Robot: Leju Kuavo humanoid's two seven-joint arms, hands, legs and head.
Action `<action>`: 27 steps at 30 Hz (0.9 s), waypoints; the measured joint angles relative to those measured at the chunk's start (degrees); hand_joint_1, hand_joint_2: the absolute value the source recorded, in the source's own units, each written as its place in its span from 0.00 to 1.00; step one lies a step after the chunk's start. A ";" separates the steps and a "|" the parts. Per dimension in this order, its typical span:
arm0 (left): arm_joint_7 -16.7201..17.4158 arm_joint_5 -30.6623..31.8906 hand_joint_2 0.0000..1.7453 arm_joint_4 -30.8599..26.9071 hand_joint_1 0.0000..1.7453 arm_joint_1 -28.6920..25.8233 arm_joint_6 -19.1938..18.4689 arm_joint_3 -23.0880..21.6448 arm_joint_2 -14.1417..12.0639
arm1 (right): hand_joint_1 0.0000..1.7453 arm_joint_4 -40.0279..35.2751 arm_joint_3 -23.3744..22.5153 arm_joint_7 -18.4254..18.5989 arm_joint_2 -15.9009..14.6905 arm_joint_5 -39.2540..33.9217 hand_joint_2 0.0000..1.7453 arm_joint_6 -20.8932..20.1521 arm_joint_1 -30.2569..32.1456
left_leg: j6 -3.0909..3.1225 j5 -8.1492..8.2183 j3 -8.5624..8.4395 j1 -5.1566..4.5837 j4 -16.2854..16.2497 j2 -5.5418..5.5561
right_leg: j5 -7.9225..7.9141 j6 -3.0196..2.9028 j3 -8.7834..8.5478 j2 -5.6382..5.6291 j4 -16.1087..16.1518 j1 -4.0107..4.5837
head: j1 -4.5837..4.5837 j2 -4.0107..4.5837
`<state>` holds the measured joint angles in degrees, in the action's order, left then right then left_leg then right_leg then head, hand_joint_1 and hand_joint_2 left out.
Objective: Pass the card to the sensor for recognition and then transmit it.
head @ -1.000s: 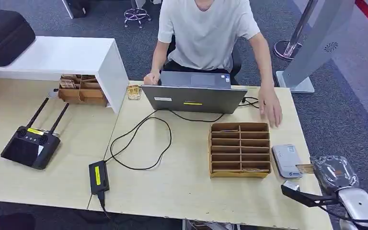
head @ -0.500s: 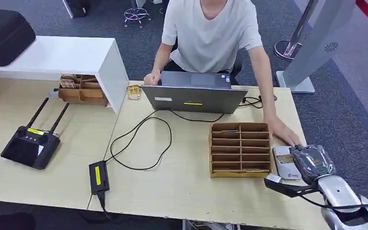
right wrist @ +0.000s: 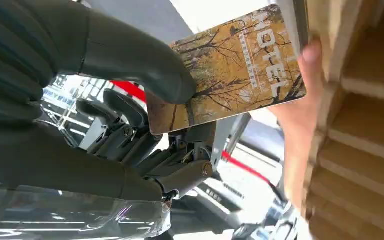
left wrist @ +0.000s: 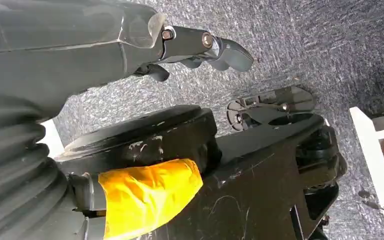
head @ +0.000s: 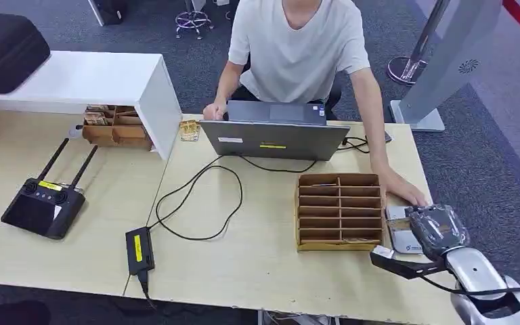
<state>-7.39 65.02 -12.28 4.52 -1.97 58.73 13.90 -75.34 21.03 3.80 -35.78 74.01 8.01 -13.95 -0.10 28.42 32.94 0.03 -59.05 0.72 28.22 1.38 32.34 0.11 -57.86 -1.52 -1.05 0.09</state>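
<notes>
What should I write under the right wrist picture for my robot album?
The robot's right hand pinches a motel card beside a cardboard organizer, with a person's hand close by.

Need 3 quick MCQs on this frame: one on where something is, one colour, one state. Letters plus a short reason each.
1. Where is the robot's right hand?
A. over the white card reader beside the cardboard organizer
B. on the laptop
C. by the black remote controller

2. What colour is the printed face of the card?
A. plain blue
B. yellow-brown autumn trees
C. solid red

3. What is the state of the right hand?
A. open, holding nothing
B. fingers curled on nothing
C. holding the card

Key: 1 A, the head view puts the hand above the reader, right of the organizer, with a person's hand next to it. 2 B, the right wrist view shows golden trees and the word MOTEL on the card. 3 C, the right wrist view shows the thumb pressed on the card's face and the dark fingers behind it.
</notes>
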 joint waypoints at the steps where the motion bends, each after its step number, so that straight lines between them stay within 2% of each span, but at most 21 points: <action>1: 0.00 0.07 1.00 0.00 0.00 0.00 0.02 0.00 0.00 | 1.00 -0.15 0.00 0.20 0.00 0.07 1.00 1.72 0.00 | 0.00 0.00 0.00 0.00 0.00 0.00 | 0.00 0.00 0.00 0.00 0.00 0.00 | 0.02 0.00; 4: -0.02 0.31 1.00 0.00 0.00 0.02 0.11 0.00 0.00 | 1.00 -1.53 -0.33 0.64 0.26 1.20 1.00 8.42 -0.01 | 0.00 0.00 -0.01 0.00 0.00 -0.01 | 0.00 0.00 0.00 -0.02 0.00 0.00 | 0.00 0.00; 8: 0.00 0.39 1.00 0.00 0.00 0.02 0.11 0.00 0.00 | 1.00 -2.49 -0.90 0.68 0.66 1.40 1.00 9.45 0.00 | 0.00 0.00 0.00 0.00 0.00 0.01 | 0.00 0.00 0.00 0.01 0.00 0.00 | 0.00 0.00; 13: 0.00 0.81 1.00 0.00 0.00 0.04 0.20 0.00 0.02 | 1.00 -5.60 -3.35 0.75 2.10 3.76 1.00 15.95 1.33 | 0.00 0.00 -0.01 0.00 0.00 0.01 | 0.00 0.00 0.00 0.01 0.00 0.00 | 0.02 0.00; 18: 0.00 0.90 1.00 0.00 0.00 0.05 0.26 0.00 0.02 | 1.00 -8.44 -5.60 0.46 3.67 5.12 1.00 17.63 2.26 | 0.00 0.00 -0.01 0.00 0.00 0.01 | 0.00 0.00 0.01 0.01 0.00 0.00 | 0.02 0.00; 24: -0.02 1.42 1.00 0.00 0.00 0.13 0.28 0.00 0.11 | 1.00 -12.20 -8.81 0.24 7.65 10.15 1.00 26.22 3.66 | 0.00 0.00 -0.01 0.00 0.00 0.00 | 0.00 0.00 0.01 0.00 0.00 0.00 | 0.00 0.00; 27: -0.02 1.70 1.00 0.00 0.00 0.16 0.28 0.00 0.11 | 1.00 -14.10 -10.25 0.40 9.51 11.91 1.00 28.53 3.98 | 0.00 0.00 -0.01 0.01 0.00 0.00 | 0.00 0.00 0.01 -0.01 0.00 0.00 | 0.00 0.00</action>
<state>-7.41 66.73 -12.28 4.68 -1.68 58.73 14.01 -89.44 10.77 4.20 -26.27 85.92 36.55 -9.97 -0.11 28.42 32.93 0.04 -59.05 0.72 28.23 1.38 32.35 0.10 -57.87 -1.51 -1.05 0.09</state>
